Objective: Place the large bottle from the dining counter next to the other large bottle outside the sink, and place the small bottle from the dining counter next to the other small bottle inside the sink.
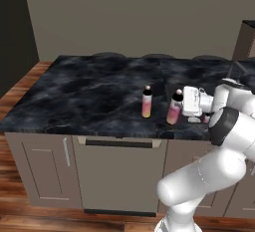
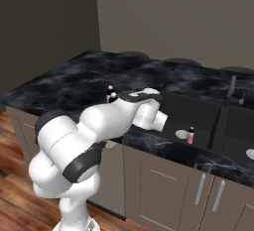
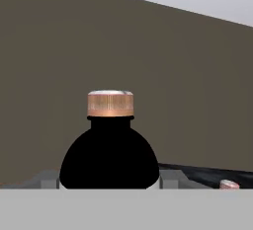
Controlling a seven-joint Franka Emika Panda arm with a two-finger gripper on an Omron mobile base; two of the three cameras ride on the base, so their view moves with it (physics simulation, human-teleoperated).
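The counter (image 1: 74,96), a black veined slab, ran across the left base view, with the sink (image 2: 198,111) sunk into it at about three o'clock of the arm. Two large bottles stood on the slab just left of the basin: one free bottle (image 1: 147,102) and, at its three o'clock, the held bottle (image 1: 174,107), pink-bodied and dark-shouldered. The gripper (image 1: 187,102) reached in from the right and was clamped on that bottle's upper body; in the hand view the dark shoulder and copper cap (image 3: 110,103) sat right between the fingers. Its base looked to be on or just above the slab; I could not tell which.

A small bottle (image 2: 190,135) stood inside the basin, beside the round drain (image 2: 181,134).

By my reading, the large bottle was already next to its twin outside the sink, so the first half was nearly done, with only the release left. The second half was still to do: just one small bottle showed in the basin, and the other had yet to be fetched and set beside it.
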